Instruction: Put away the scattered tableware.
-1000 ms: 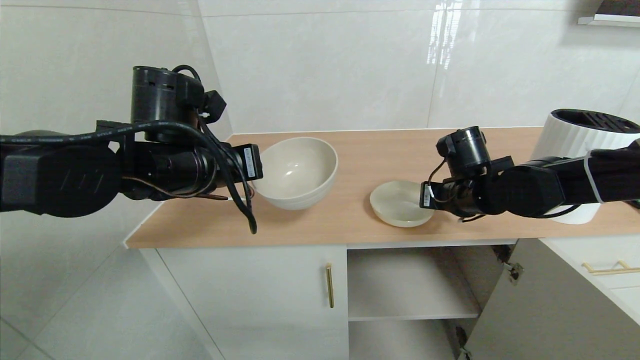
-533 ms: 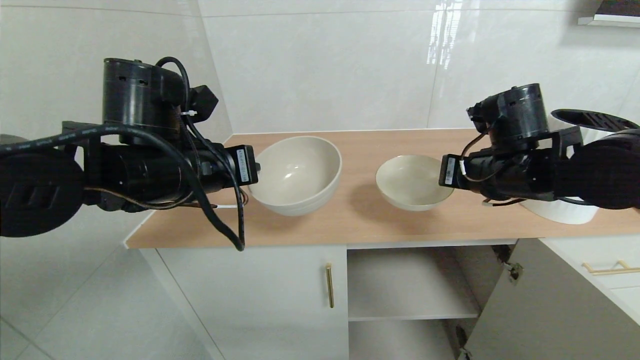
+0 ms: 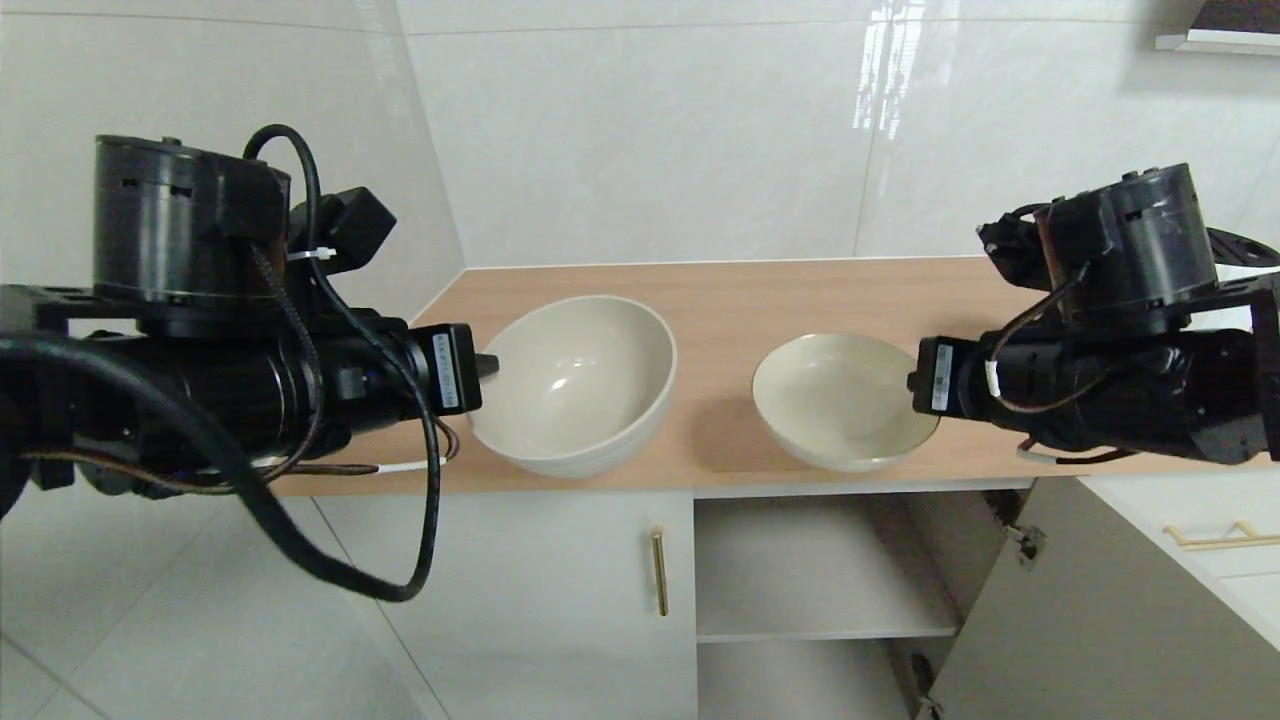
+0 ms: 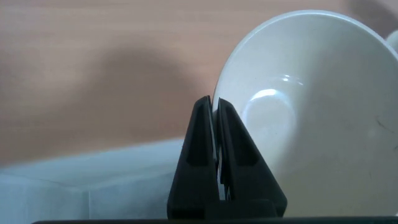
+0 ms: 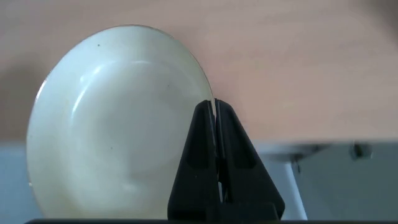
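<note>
Large bowl [image 3: 580,385], deep, glossy cream; small bowl [image 3: 840,400], shallower, matching.

Left claw [image 3: 487,366] sits on the left rim of the large bowl [image 3: 585,385], centre-left of frame; right claw [image 3: 913,380] on the right rim of the small bowl [image 3: 835,400], centre-right. Both bowls are tilted toward the camera, undersides appearing just above the front edge of the wooden counter [image 3: 720,295]. Lower centre: open cabinet with a shelf [image 3: 810,580], closed door with gold handle [image 3: 659,570] to its left.
</note>
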